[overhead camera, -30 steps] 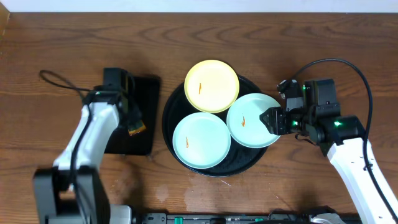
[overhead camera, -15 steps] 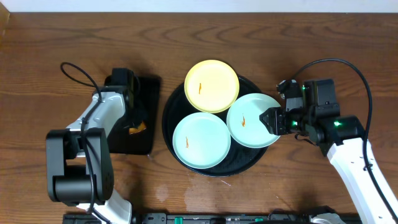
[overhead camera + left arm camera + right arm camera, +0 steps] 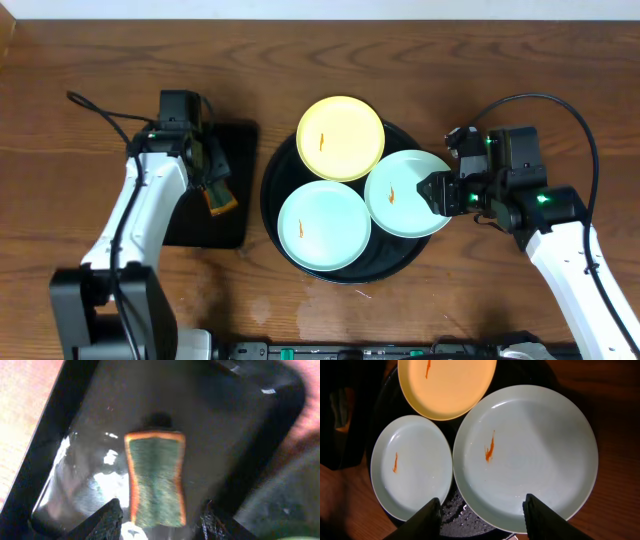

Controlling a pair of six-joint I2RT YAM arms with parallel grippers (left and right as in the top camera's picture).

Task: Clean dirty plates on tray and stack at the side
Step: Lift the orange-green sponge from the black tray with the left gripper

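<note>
Three plates lie on the round black tray: a pale yellow plate at the back, a mint plate at the front left and a mint plate at the right. Each bears a small orange smear. My right gripper is part open well above the right plate's outer edge; in the right wrist view its fingers straddle that plate's near rim. My left gripper is part open with its fingers well above a green sponge with orange edges.
The sponge lies on a narrower black rectangular tray, left of the round tray. Its wet glossy floor shows in the left wrist view. A black cable loops behind the left arm. Brown wooden table lies all around.
My left arm has shifted over the rectangular tray, and more of the sponge now shows. The right arm and the plates have not moved.
</note>
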